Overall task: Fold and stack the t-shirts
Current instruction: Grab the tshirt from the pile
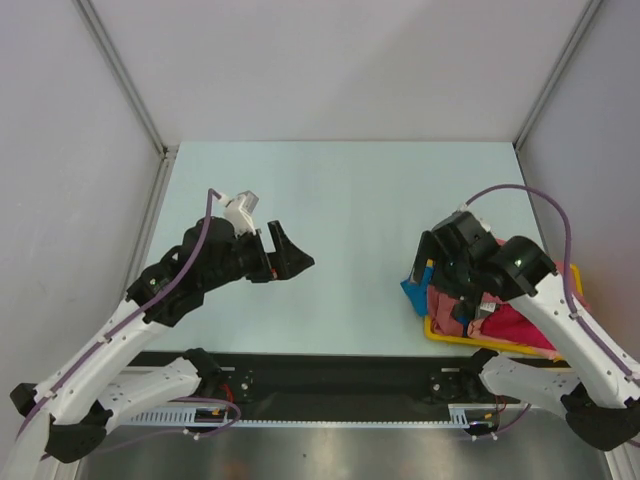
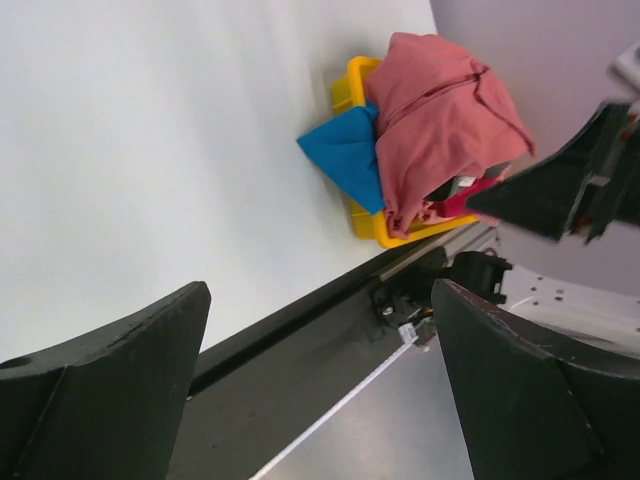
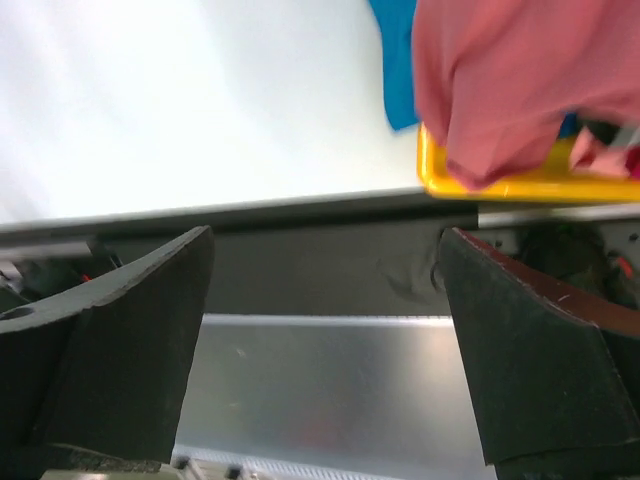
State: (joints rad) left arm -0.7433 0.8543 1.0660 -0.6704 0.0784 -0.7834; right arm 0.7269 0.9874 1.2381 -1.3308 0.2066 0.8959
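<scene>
Hovers right hand [image 3: 325, 240], spread apart and empty, beside the salmon-red t-shirt [image 2: 440, 110] heaped in the yellow tray [image 3: 500, 188] at the worktop's [image 1: 340, 200] near right corner, seemingly to pluck it, left hand [image 2: 320, 300] likewise apart, toward the left edge.

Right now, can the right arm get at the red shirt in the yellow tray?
Probably yes. The right tool hangs open close by the tray, and the red shirt lies on top with nothing over it.
</scene>
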